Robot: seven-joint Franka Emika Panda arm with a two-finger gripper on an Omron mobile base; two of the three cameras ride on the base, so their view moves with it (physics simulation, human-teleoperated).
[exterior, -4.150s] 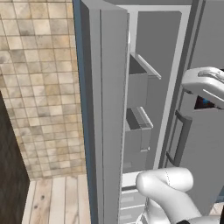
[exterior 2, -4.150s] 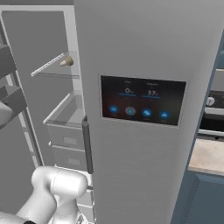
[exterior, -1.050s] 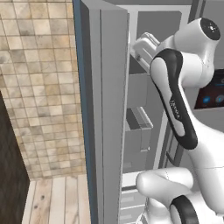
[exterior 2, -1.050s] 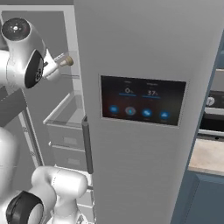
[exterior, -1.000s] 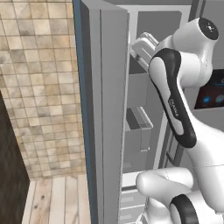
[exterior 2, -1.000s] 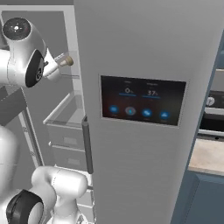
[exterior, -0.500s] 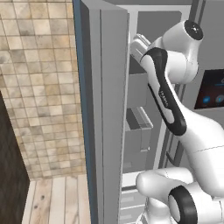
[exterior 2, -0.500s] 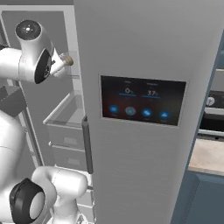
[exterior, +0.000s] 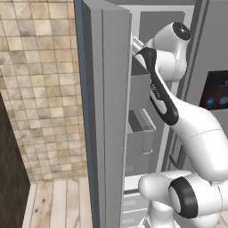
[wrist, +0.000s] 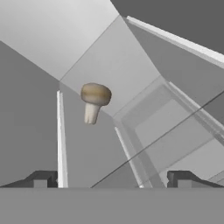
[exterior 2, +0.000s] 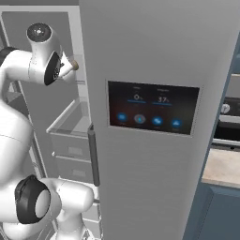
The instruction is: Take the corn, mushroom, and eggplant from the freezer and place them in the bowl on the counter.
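The mushroom (wrist: 95,101), with a tan cap and pale stem, lies on the freezer's upper glass shelf (wrist: 131,83). It is ahead of my gripper (wrist: 111,178) and a little left of its centre line. The gripper is open, its two dark fingertips (wrist: 41,178) far apart with nothing between them, well short of the mushroom. In the right base view the mushroom (exterior 2: 73,64) peeks out just past my wrist on the freezer (exterior 2: 70,122) shelf. The corn, the eggplant and the bowl are out of view.
The open freezer door (exterior: 107,111) with its bins (exterior: 141,84) stands close on the arm's left. The fridge's other door, with a dark display panel (exterior 2: 152,110) and a vertical handle (exterior 2: 93,154), is on the right. A strip of counter (exterior 2: 225,168) lies far right.
The arm has risen from low and swung its upper links deeper into the freezer, toward the upper shelf and the mushroom. The mushroom and the base have stayed put.
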